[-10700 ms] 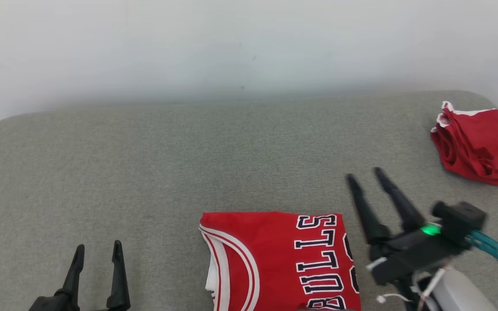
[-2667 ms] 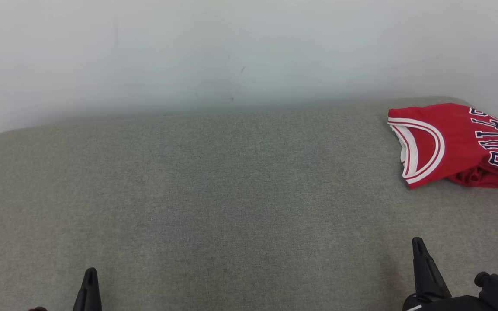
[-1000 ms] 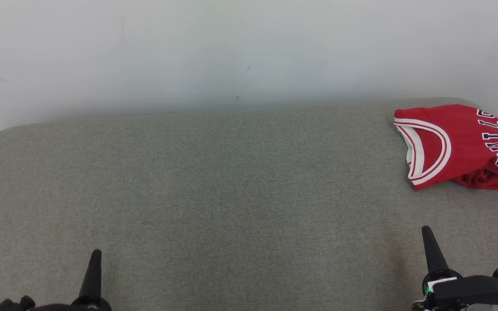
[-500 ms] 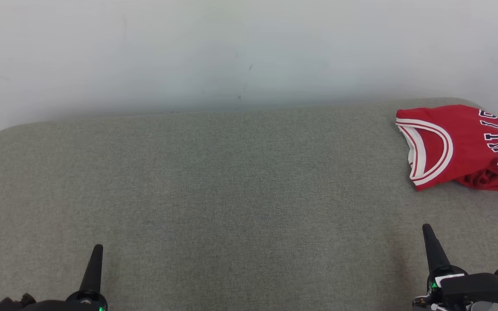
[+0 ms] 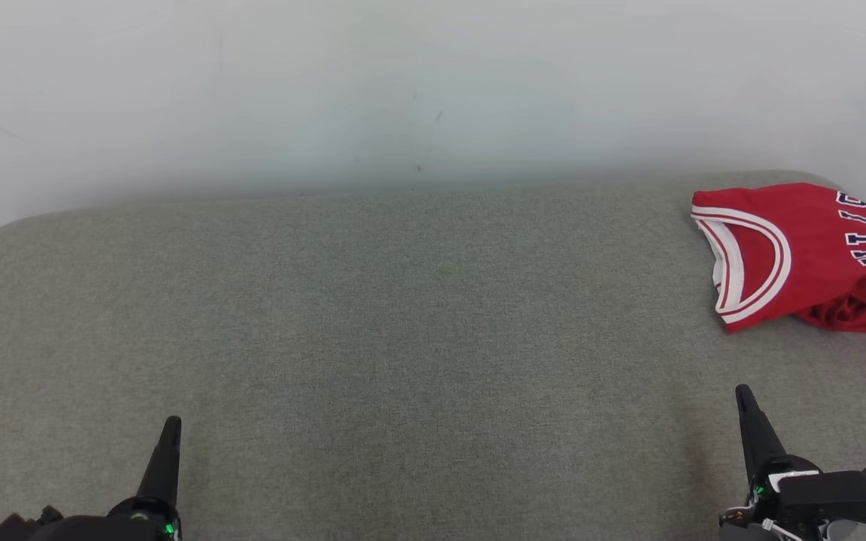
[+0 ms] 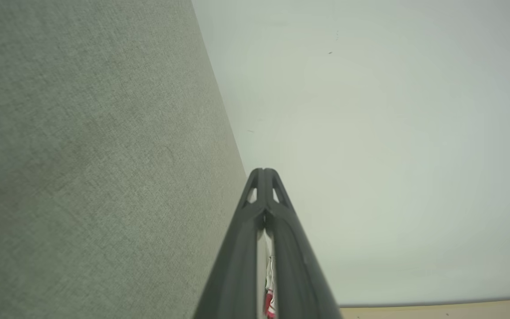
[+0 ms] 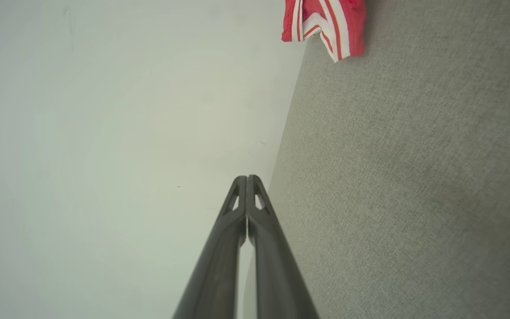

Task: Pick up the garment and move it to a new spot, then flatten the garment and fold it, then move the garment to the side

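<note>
Garment (image 5: 801,255) lies folded at the far right end of the grey padded surface (image 5: 403,338), close to the wall (image 5: 403,90). It is ahead and slightly right of the right gripper (image 5: 743,394), plainly the nearer arm, while the left gripper (image 5: 171,424) sits well apart at the lower left. Both claws are pinched fully together, holding nothing. Its long axis runs roughly left to right, with the curved red-and-white striped trim at the left end and the dark white-outlined lettering running off the head view's right edge. A ruffle of red cloth shows under its near edge. By this lie, the move aside looks done.
</note>
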